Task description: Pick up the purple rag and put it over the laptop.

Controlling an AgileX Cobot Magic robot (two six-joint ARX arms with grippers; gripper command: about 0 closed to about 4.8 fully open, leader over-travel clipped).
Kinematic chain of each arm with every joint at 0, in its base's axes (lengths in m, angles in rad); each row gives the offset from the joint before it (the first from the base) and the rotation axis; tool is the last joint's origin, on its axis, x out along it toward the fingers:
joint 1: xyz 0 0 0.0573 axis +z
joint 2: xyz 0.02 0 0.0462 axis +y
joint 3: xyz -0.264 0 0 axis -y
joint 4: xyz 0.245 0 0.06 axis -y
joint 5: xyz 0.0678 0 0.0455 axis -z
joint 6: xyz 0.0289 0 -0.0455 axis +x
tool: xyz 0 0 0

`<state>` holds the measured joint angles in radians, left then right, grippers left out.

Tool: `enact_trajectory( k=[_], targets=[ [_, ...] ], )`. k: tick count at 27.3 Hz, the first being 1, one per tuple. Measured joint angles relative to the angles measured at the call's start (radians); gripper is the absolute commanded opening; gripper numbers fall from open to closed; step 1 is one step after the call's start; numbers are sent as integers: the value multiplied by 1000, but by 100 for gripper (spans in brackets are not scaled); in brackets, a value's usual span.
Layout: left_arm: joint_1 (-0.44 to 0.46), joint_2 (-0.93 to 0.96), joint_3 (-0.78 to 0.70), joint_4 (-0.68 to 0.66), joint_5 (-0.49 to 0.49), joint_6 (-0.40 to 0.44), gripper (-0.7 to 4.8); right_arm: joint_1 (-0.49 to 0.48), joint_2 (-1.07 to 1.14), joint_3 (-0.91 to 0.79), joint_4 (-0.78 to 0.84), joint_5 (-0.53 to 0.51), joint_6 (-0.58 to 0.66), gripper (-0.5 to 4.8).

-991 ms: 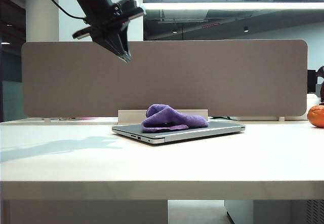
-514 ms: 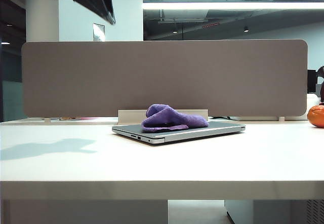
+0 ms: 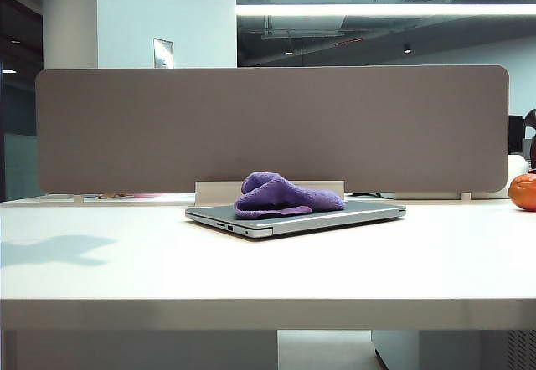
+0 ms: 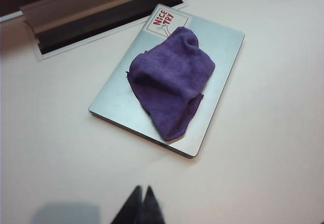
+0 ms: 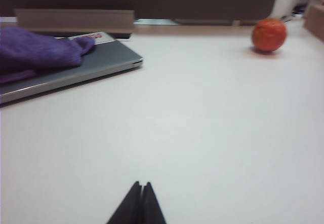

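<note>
The wide white table [image 3: 268, 269] ran back to a grey divider panel [image 3: 272, 127] under a long ceiling light; the crumpled violet-purple rag [image 4: 171, 82] lay on the closed silver-grey laptop [image 4: 228, 67], partly covering its white sticker [image 4: 164, 20]; my left claw [image 4: 142, 203] hung high above, pressed closed and empty; my right claw [image 5: 139, 201], closed too, sat low over bare table; an orange ball [image 5: 269, 35] at the far right was blurred.

The right pincer [image 5: 140, 193], pressed closed, hovers over the white table [image 5: 212, 133] near the laptop [image 5: 76, 67].
</note>
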<state>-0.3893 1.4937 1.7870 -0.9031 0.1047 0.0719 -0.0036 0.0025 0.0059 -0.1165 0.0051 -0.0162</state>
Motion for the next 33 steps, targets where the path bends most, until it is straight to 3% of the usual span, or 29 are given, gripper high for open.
enact_trajectory(
  k=[9,22,33],
  targets=[
    [0,-150,-37,-20,-24,23,-6,0,0,0,0,13,-3,22],
    [0,-549,-560,253,-66,-30,-6,1,0,0,-3,13,-3,22],
    [0,-841,-922,393,-109,-66,-6,1,0,0,-3,14,-3,22]
  ],
)
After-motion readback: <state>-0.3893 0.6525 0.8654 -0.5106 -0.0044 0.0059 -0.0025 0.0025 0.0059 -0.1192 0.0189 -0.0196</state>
